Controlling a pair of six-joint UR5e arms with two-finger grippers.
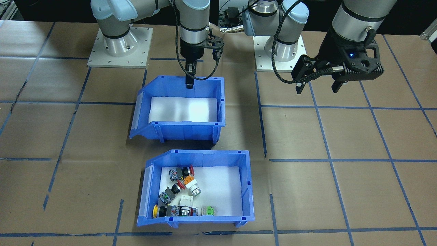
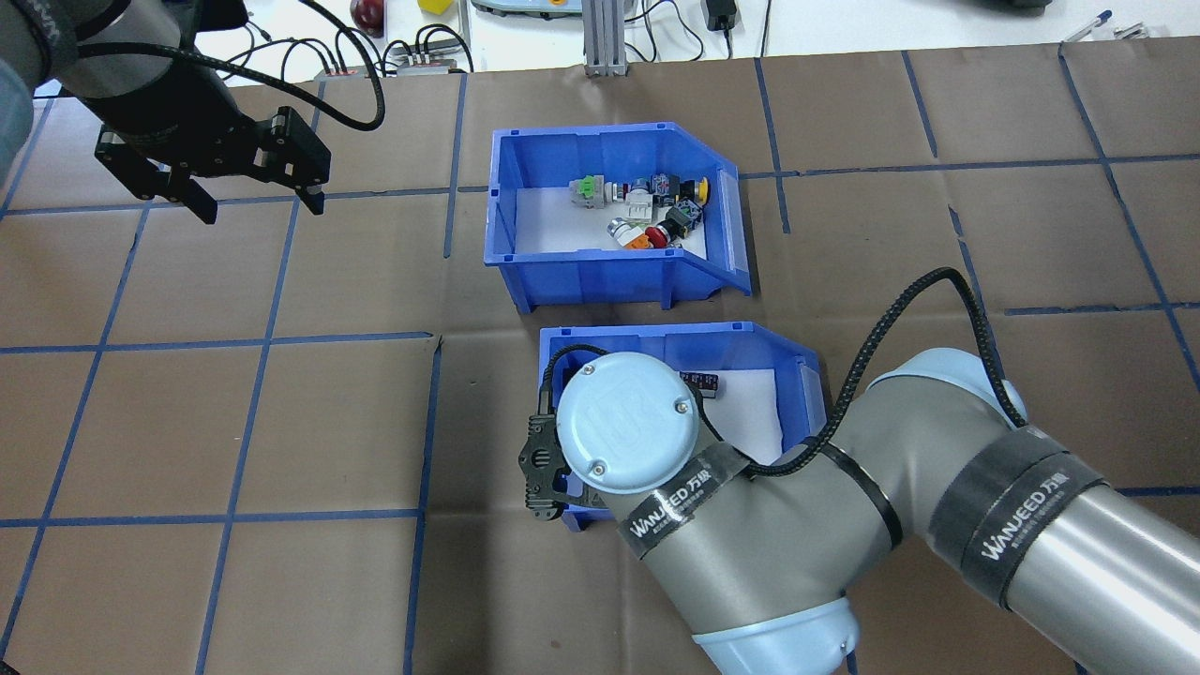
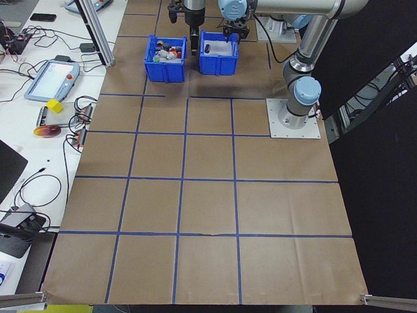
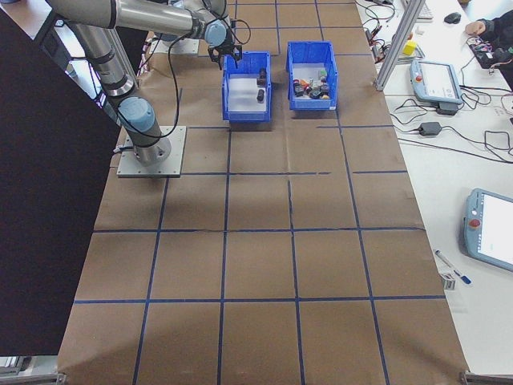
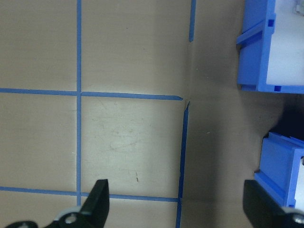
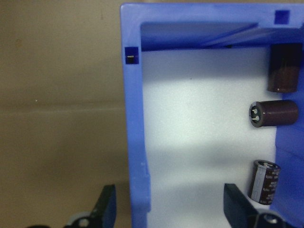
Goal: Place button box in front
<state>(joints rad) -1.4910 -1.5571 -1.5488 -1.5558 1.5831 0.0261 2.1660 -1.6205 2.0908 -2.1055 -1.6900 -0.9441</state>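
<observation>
Item 1: right hand [image 1: 190, 79], nearest the robot's base. Fingers spread wide, straddling the rear wall of the second blue bin [image 1: 181, 131]; in the right wrist view one finger [image 6: 105, 205] sits outside the blue wall and the other [image 6: 237, 202] inside over the white foam. Nothing clamped.

Item 2: second blue bin, just ahead of the right arm's mount. White foam liner; three dark cylindrical parts [image 6: 273, 114] lie along one side.

Item 3: left hand [image 2: 255, 202], raised above bare brown table [image 2: 281, 422], well apart from both bins on the robot's left. Fingers parted, empty.

Item 4: button box [image 2: 614, 277], the farther of the two bins from the robot, just beyond the second bin with a narrow gap between them. Rests flat on the table, sloped open front turned toward the robot's right. Holds red, yellow, green and orange push-button switches [image 1: 181, 196] clustered toward the open-front end of the foam.

Item 5: blue tape grid [image 1: 321, 160], across the table covering.
</observation>
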